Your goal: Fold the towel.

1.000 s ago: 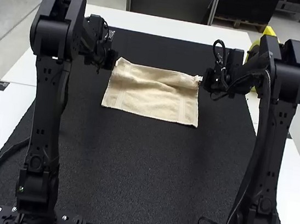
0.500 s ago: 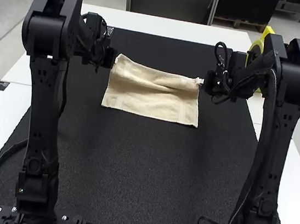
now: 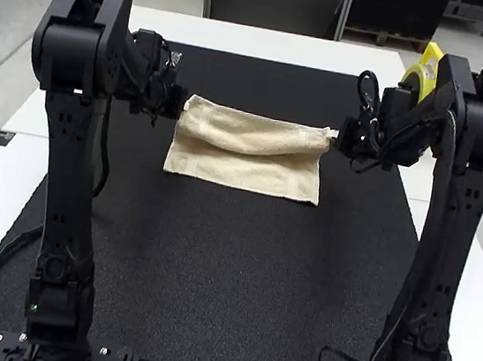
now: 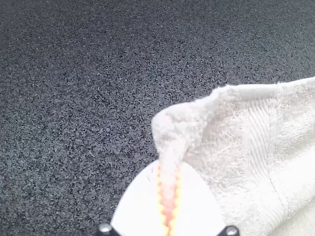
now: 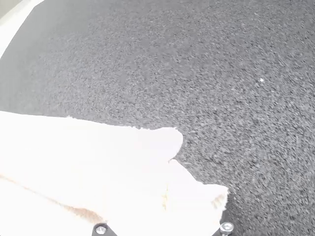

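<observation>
The beige towel (image 3: 243, 172) lies with its near edge flat on the black mat, and its far part is raised in a sagging roll between the grippers. At its far left corner is my left gripper (image 3: 183, 110); my right gripper (image 3: 332, 135) is at the far right corner. In the left wrist view, the ribbed fingers of my left gripper (image 4: 170, 177) are shut on a bunched corner of the towel (image 4: 236, 142). Bright glare in the right wrist view blends my right gripper (image 5: 165, 199) with the towel (image 5: 88, 157), pinched at its corner.
The black mat (image 3: 246, 279) covers most of the white table (image 3: 269, 42). A yellow round object (image 3: 425, 71) stands by the far right edge, behind the right arm. A cable curves along the left side of the mat.
My right gripper has shifted slightly to the right with its corner. The towel's far part now hangs as a fuller roll, with a deeper crease below it, while the near edge has stayed put.
</observation>
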Robot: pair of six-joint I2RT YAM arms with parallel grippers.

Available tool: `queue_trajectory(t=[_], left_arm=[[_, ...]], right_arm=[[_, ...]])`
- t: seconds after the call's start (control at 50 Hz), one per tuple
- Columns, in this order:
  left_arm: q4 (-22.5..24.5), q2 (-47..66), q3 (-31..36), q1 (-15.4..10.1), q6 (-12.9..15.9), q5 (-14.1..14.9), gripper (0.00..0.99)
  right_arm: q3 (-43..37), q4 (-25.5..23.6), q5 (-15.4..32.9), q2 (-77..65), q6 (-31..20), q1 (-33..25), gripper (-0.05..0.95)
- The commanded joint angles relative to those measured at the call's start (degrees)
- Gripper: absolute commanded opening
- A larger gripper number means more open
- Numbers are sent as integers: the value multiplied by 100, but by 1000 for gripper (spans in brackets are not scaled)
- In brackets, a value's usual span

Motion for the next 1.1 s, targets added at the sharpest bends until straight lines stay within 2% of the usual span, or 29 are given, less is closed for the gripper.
queue_trajectory(t=[0.0,0.14,0.16,1.08], left_arm=[[97,-340,-80,145,62,65,23],[114,-366,-115,241,62,83,23],[123,-463,-238,320,62,135,23],[290,-1105,-1047,338,62,214,23]], right_arm=[[-82,77,-107,-298,53,-189,-20],[-143,77,-160,-350,44,-242,-20],[-231,77,-177,-438,27,-242,-20],[-864,77,-230,-1062,9,-259,-20]])
